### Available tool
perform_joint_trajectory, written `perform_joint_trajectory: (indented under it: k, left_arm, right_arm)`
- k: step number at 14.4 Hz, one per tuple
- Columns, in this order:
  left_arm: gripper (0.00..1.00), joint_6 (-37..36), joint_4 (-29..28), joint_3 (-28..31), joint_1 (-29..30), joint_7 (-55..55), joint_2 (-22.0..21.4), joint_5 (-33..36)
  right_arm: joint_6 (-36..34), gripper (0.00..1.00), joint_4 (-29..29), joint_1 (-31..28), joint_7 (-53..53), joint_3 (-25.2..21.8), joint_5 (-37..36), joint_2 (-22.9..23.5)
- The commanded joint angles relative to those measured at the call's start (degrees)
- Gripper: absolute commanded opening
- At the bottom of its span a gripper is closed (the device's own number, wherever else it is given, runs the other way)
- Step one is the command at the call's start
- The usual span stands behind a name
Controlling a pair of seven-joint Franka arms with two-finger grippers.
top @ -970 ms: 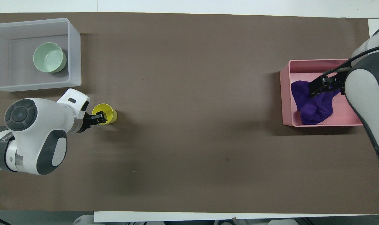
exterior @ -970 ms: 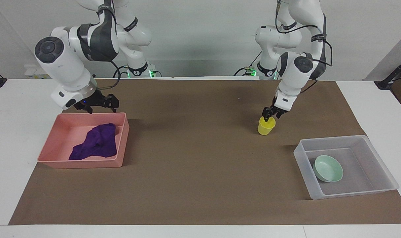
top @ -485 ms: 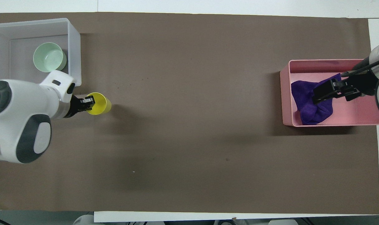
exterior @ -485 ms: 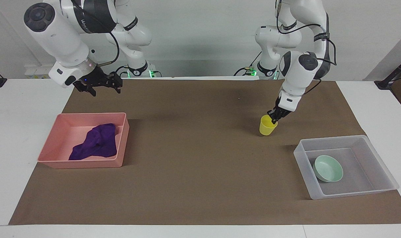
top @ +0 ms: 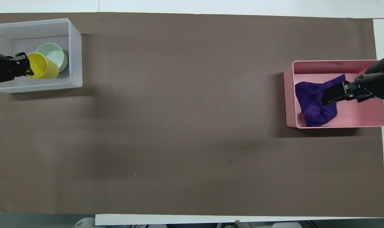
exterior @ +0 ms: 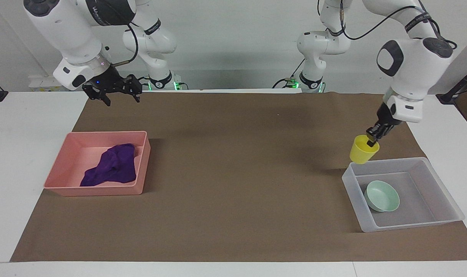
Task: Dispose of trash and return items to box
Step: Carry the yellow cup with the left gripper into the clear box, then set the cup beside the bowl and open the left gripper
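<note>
My left gripper (exterior: 373, 139) is shut on the rim of the yellow cup (exterior: 362, 152) and holds it tilted in the air over the clear-grey box (exterior: 352, 184). In the overhead view the cup (top: 45, 66) partly covers the mint-green bowl (top: 52, 52), held by the left gripper (top: 26, 65). The bowl (exterior: 382, 196) lies in the box (top: 75, 57). The purple cloth (exterior: 112, 169) lies in the pink tray (exterior: 99, 190). My right gripper (exterior: 120, 98) is open and empty, raised beside the tray's robot-side edge.
A brown mat (exterior: 233, 173) covers most of the white table. In the overhead view the right gripper (top: 336, 93) covers part of the purple cloth (top: 309, 101) in the pink tray (top: 337, 62).
My left gripper lifted the yellow cup off the mat and carried it to above the box. My right gripper rose from the pink tray's edge, empty.
</note>
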Motion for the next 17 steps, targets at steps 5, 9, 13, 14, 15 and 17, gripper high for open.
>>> perform_joint_trajectory:
  k: [5, 9, 13, 14, 15, 17]
  left_arm:
    - [0.00, 10.29, 6.97, -0.57, 4.72, 0.74, 16.20, 0.21]
    - [0.92, 9.00, 7.41, -0.48, 4.20, 5.49, 17.01, 0.56]
    - [1.00, -2.32, 7.32, -0.74, 2.09, 5.31, 7.36, 0.65]
    - [1.00, -6.36, 7.06, -0.83, 2.00, 5.23, 5.07, 0.65]
    - [1.00, -11.71, 6.45, -0.83, 1.39, 5.14, 1.13, 0.65]
    - [1.00, -18.85, 6.53, -0.83, 0.59, 5.31, -4.85, 0.65]
  right_arm:
    - [0.25, 0.99, -2.34, -0.64, -0.70, 0.41, -0.23, -1.83]
    - [-0.19, 0.99, -2.43, -0.46, -0.70, 0.41, -0.23, -2.00]
    - [0.25, 0.99, -2.26, -0.81, -1.06, 0.41, -0.23, -1.91]
    - [0.25, 0.99, -2.26, -0.99, -1.14, 0.41, -0.23, -2.00]
    - [0.16, 0.99, -2.26, -0.99, -1.32, 0.41, -0.23, -2.00]
    - [0.43, 0.99, -2.26, -0.99, -1.32, 0.41, -0.23, -1.91]
